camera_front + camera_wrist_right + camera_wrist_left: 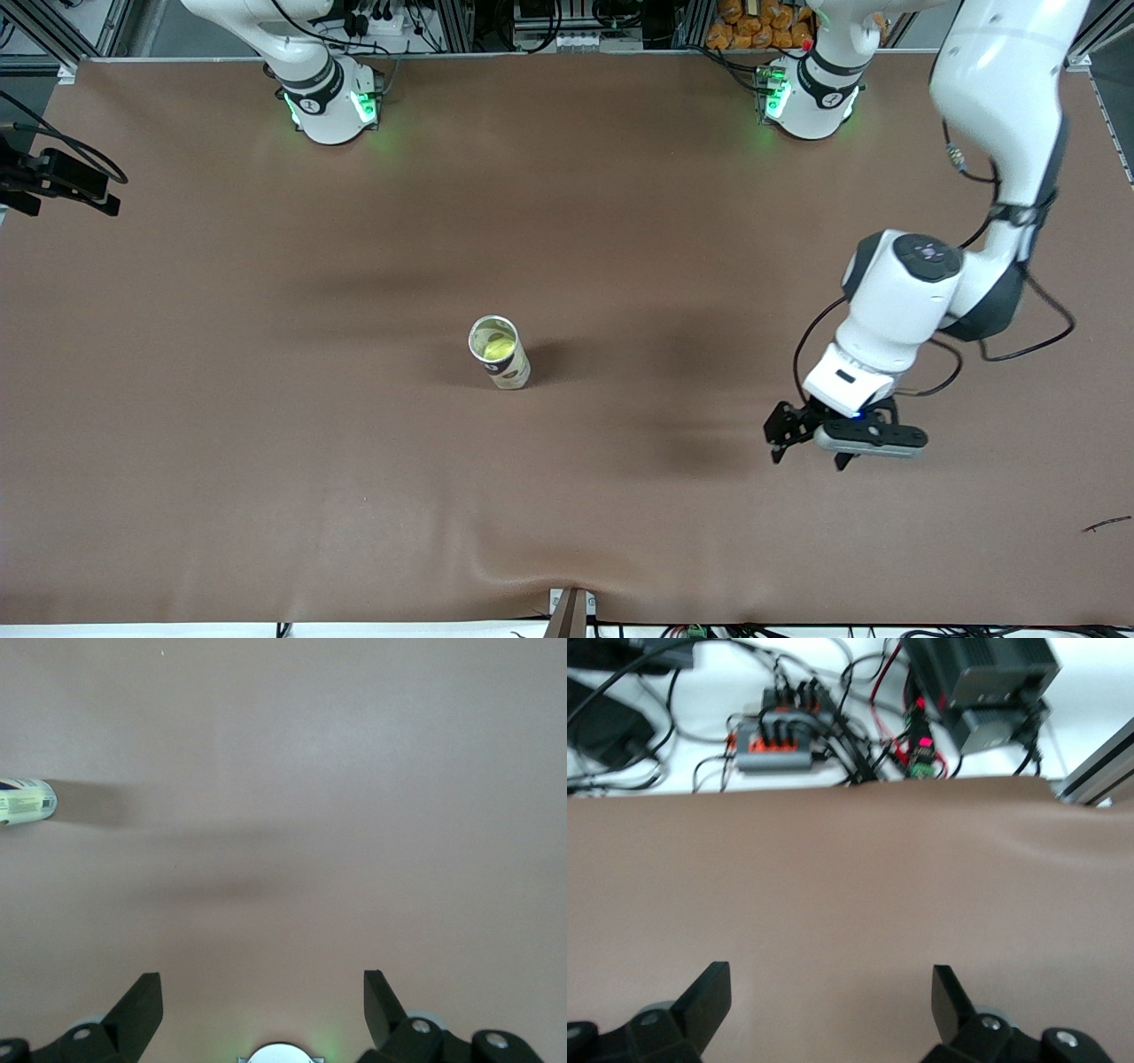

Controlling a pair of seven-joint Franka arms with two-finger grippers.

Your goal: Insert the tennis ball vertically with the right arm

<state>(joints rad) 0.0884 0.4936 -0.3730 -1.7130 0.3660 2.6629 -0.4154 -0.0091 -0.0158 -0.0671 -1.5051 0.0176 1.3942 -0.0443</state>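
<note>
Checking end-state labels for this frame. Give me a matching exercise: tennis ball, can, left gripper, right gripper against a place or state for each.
Things:
1. tennis ball
2. can
3. left gripper
4. right gripper

Places or states:
A. open, out of the front view, over bare table
B. standing mouth up near the table's middle
C. inside the can
D. open, over the table toward the left arm's end

Pairs: 1-C, 2-B, 3-D, 4-A

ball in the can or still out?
In. The can stands upright mid-table with its mouth open, and the yellow-green tennis ball shows inside it. No gripper is near it.
</note>
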